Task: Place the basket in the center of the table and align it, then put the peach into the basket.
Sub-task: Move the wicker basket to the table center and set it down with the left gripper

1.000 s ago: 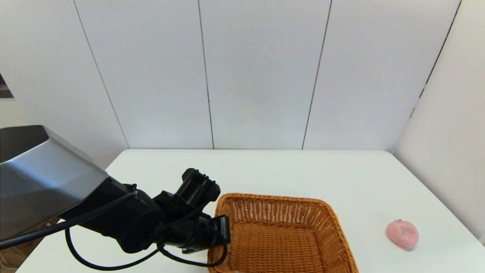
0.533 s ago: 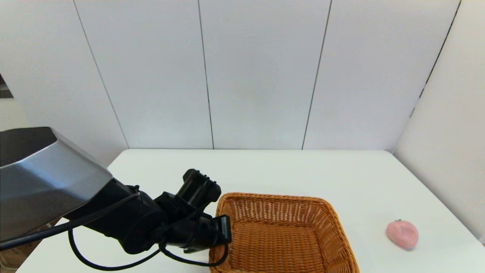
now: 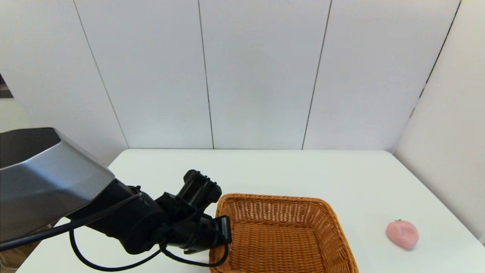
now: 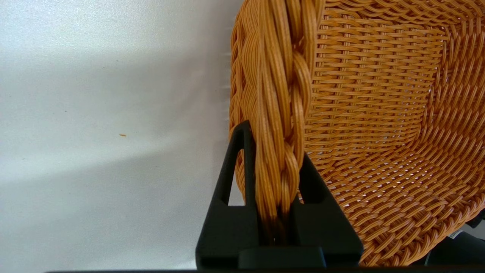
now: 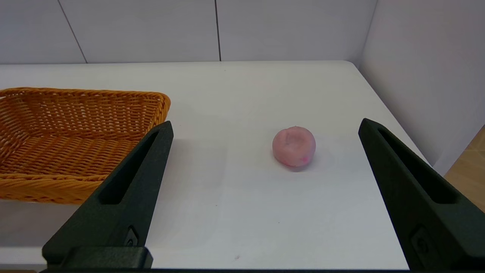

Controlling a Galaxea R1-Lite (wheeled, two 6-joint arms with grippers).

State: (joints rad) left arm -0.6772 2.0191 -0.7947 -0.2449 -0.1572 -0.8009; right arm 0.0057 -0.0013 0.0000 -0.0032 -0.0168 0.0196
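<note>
Basket (image 3: 282, 237) of orange-brown wicker sits on the white counter (image 3: 265, 170) close to its near edge, about midway across the counter, with its near part cut off by the head view's lower border. Its full outline is not in view, so its long axis cannot be told; the far rim runs roughly parallel to the counter's far edge, only slightly skewed. The open top faces upward and nothing can be seen inside it.

The left gripper (image 4: 278, 178) pinches the braided rim on the basket's left side: one black finger presses the outer wall and the other the inner wall, with the braid squeezed between them. In the head view the black wrist and its looping cable lie over the counter just left of the basket, hiding that rim section.

The peach (image 3: 402, 234), pale pink, rests on the counter near the right edge, well apart from the basket, its dimple turned upward and somewhat toward the robot. Bare counter lies between the two.

The right gripper (image 5: 265, 193) is held nearly level, well above the height of the counter top, with its fingers spread wide, the peach seen between them but farther off, untouched.
</note>
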